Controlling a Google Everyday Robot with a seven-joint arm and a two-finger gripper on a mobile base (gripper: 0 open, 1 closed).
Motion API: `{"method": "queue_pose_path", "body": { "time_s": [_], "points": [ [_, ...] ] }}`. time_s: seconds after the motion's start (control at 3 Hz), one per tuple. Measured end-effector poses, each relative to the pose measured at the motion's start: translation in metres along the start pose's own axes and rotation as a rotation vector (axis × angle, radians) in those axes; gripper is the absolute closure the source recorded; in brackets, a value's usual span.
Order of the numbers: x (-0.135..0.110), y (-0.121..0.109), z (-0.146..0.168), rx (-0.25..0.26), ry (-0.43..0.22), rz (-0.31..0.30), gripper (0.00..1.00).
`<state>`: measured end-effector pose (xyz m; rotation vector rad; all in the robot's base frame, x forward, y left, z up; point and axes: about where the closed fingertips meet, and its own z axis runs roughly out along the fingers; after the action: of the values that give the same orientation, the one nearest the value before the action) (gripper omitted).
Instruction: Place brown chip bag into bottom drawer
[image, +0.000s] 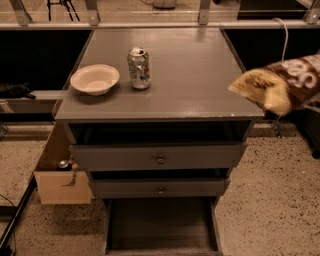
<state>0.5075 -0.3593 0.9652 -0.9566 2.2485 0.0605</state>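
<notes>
The brown chip bag (283, 84) hangs in the air at the right edge of the camera view, past the cabinet top's right front corner, with its pale yellow end pointing left. Its right part is cut off by the frame. My gripper is out of view beyond the right edge, so its hold on the bag does not show. The bottom drawer (161, 227) is pulled out at the foot of the grey cabinet, its dark floor bare.
A silver soda can (139, 68) and a white bowl (95, 79) stand on the cabinet top (190, 70). Two upper drawers with round knobs (160, 159) are nearly closed. A cardboard box (62, 184) sits on the floor at the left.
</notes>
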Motion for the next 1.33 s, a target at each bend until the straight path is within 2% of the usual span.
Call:
{"method": "queue_pose_path", "body": {
  "time_s": [0.33,0.67,1.0,1.33],
  "points": [
    [0.028,0.055,-0.002,-0.099,0.005,0.007,1.00],
    [0.049,0.115,0.006,-0.230,0.016,-0.004,1.00],
    [0.048,0.118,0.009,-0.234,0.018,-0.001,1.00],
    [0.047,0.140,0.035,-0.265,0.028,0.018,1.00]
  ]
}}
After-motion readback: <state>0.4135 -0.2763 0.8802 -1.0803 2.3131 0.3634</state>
